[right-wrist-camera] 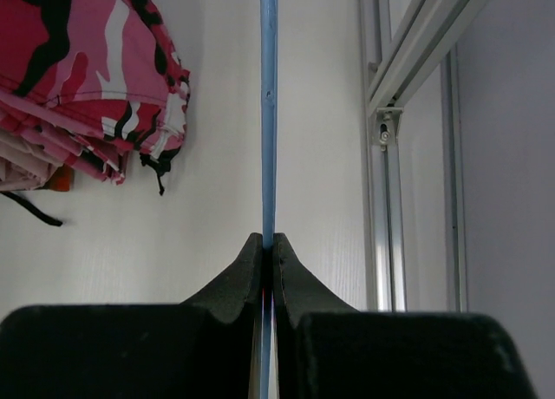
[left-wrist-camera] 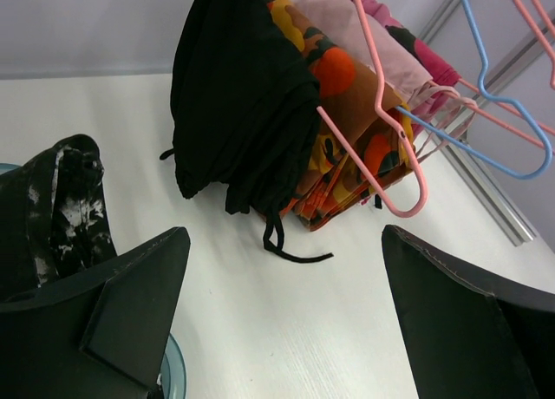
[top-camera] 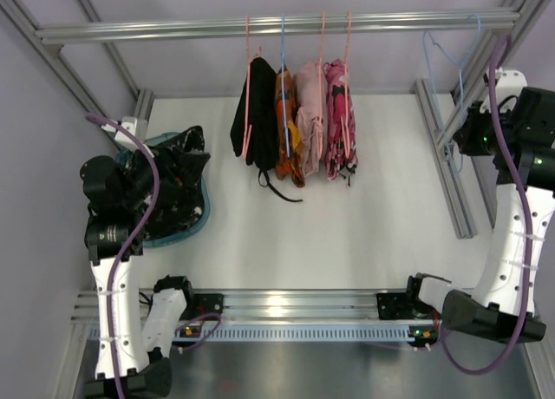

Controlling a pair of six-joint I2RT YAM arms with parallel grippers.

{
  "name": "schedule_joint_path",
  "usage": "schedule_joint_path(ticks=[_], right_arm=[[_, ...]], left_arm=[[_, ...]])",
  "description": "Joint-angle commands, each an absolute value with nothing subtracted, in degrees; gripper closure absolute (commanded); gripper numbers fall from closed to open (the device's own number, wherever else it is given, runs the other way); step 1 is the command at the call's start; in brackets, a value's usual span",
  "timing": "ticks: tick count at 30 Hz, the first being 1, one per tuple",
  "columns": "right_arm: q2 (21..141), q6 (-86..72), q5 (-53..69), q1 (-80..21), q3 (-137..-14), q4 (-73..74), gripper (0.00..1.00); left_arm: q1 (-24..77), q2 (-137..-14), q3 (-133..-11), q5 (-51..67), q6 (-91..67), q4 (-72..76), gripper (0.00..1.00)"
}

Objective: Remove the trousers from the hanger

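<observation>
Left gripper [left-wrist-camera: 282, 251] open; speckled trousers [left-wrist-camera: 65, 208] just beside its left finger, plain black trousers [left-wrist-camera: 234, 95] hang ahead, well apart. Right gripper [right-wrist-camera: 267, 243] clamped tight on blue hanger [right-wrist-camera: 268, 113].

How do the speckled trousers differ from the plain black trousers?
The speckled trousers lie bunched in the teal tub, off any hanger; the plain black trousers hang from a pink hanger on the rail. The speckled trousers carry white flecks; the plain black trousers are solid, with straps dangling. Both are dark soft cloth.
</observation>
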State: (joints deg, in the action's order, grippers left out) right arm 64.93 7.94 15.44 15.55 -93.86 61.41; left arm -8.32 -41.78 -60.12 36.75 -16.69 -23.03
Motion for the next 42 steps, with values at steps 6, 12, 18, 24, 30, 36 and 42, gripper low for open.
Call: schedule_joint_path(ticks=[6,12,18,24,30,36,42], right_arm=[[70.48,7.12,15.91,16.7,-101.07,51.34,1.0],[75.05,7.03,15.91,17.49,-101.95,51.59,1.0],[76.11,7.47,16.26,18.72,-98.27,50.01,1.0],[75.15,7.82,16.44,19.51,-93.0,49.4,1.0],[74.09,8.0,16.17,19.78,-90.53,49.31,0.78],[70.93,7.56,16.08,20.04,-89.82,50.36,0.43],[65.49,8.0,15.82,19.95,-90.26,52.47,0.01]], left_arm=[[-8.35,-41.48,-61.96,36.48,-12.05,-24.43,0.02],[-8.35,-46.05,-65.21,34.54,-8.27,-31.89,0.02],[-8.35,-50.44,-68.29,30.94,-3.34,-37.96,0.02],[-8.44,-52.38,-69.17,29.89,-0.53,-41.48,0.02],[-8.44,-52.73,-68.47,30.41,1.32,-43.24,0.02],[-8.44,-52.82,-70.83,32.43,0.79,-44.03,0.02],[-8.35,-53.79,-72.07,34.81,0.35,-45.61,0.02]])
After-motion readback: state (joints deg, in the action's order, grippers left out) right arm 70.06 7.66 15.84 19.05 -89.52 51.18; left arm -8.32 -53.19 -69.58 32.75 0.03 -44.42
